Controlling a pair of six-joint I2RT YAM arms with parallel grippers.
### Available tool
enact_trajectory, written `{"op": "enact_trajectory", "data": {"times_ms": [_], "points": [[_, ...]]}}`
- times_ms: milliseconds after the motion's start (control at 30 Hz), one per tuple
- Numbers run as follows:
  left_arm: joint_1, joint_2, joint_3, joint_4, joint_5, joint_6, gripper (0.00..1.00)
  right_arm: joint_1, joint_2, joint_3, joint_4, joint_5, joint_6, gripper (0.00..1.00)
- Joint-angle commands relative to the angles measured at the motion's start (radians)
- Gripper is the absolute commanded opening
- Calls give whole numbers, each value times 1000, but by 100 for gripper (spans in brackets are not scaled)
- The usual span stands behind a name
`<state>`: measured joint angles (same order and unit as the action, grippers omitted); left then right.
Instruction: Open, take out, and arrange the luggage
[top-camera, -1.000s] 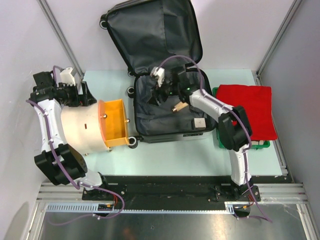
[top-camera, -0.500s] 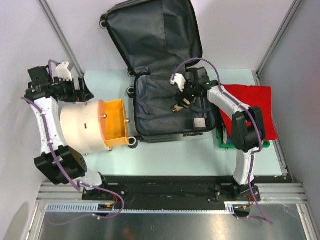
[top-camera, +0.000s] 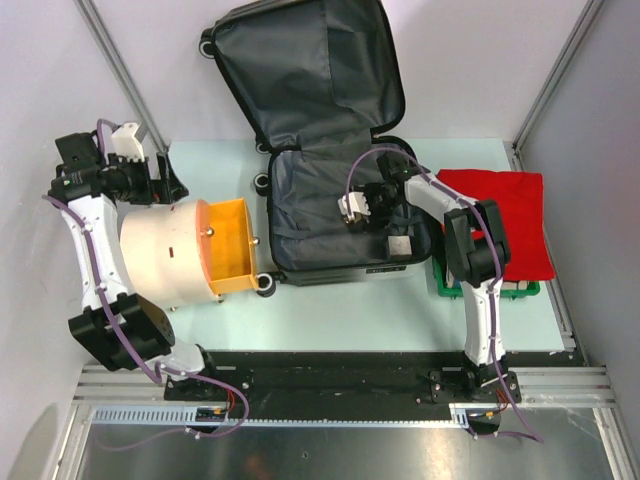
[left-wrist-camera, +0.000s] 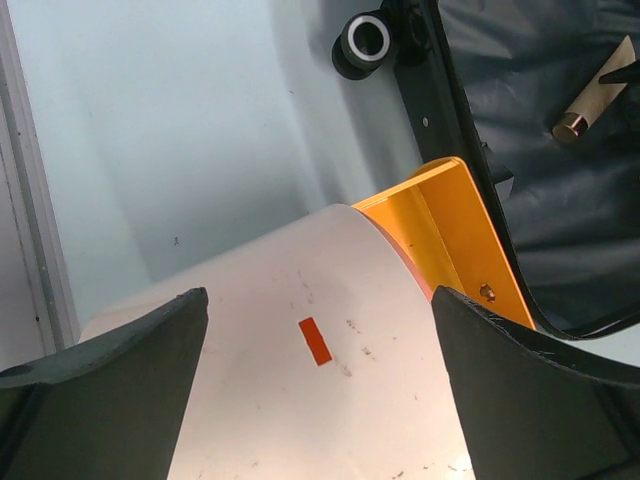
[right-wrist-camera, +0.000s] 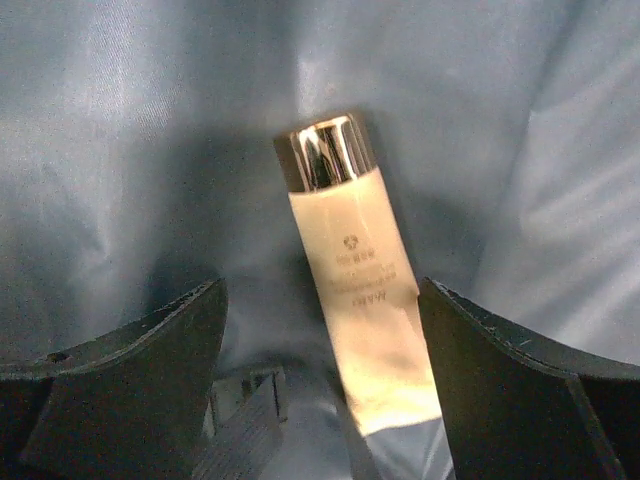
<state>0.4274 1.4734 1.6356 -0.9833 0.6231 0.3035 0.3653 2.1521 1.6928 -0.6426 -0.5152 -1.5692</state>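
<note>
Position of the task item: the luggage (top-camera: 300, 220) lies on the desk (top-camera: 350, 310) at centre. It is unzipped, with its lid (top-camera: 310, 70) propped up at the back and the dark grey lining of both halves exposed. Opening is judged complete.

Step in hand: removal of contents. The right end effector (right-wrist-camera: 320, 295) is down inside the lower half. Its jaws are spread and it holds nothing. The wrist view shows a pale bottle (right-wrist-camera: 350, 290) with a polished metallic cap lying tilted on the lining between and beyond the two fingers (right-wrist-camera: 150, 370). No contact with either is visible. A small grey block (top-camera: 400, 245) lies in the same half, near the front edge.

The left end effector (left-wrist-camera: 318, 300) hangs above the beige cylinder (top-camera: 160, 260) with the orange face (top-camera: 235, 245), left of the case. Its jaws are fully apart and empty.

To the right, a red cloth (top-camera: 500, 215) covers a green bin (top-camera: 445, 290).

Assessment: the next move calls for the right arm to descend further, square its jaws across the bottle's body and close before lifting clear of the shell. The smooth round body may roll or slip on the loose fabric. The grey block remains to be unloaded.
</note>
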Motion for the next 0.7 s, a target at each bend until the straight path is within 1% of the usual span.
{"op": "enact_trajectory", "data": {"times_ms": [0,33,100,133,167,267,300,333,367,400,433,467,500,533,567,633,667], "points": [[-7,-54,6,-5,17,-15,99,23,48,77,-20,-26,-144,82],[-7,-58,4,-2,17,-14,99,26,58,87,-17,-25,-150,81],[-7,-59,0,-5,17,-14,99,29,96,128,-29,-14,-155,73],[-7,-59,0,-5,17,-12,99,29,107,145,-40,-9,-152,68],[-9,-59,0,-5,15,-12,99,29,118,160,-70,-6,-153,58],[-7,-56,3,-5,13,-10,99,23,126,218,-118,-8,-132,42],[-9,-56,4,-5,13,-12,99,18,123,231,-127,-9,-120,39],[-7,-56,4,-5,16,-12,99,17,111,255,-132,-14,-68,36],[-7,-55,4,-3,17,-14,98,14,104,271,-149,-29,-40,29],[-7,-55,4,-3,18,-12,98,14,95,286,-160,-38,-11,25],[-6,-53,4,-3,18,-12,98,9,80,326,-170,-49,74,20],[-7,-53,4,-5,18,-12,98,9,69,344,-187,-75,122,12],[-9,-53,6,-5,18,-14,98,9,57,366,-187,-91,191,10],[-7,-53,6,-5,18,-15,98,14,46,384,-187,-107,262,10],[-7,-53,7,-5,20,-17,98,17,26,428,-172,-138,440,9],[-9,-51,9,-3,21,-18,98,35,12,476,-144,-163,642,9],[-9,-48,10,-5,23,-18,98,41,5,526,-117,-190,880,9]]}}
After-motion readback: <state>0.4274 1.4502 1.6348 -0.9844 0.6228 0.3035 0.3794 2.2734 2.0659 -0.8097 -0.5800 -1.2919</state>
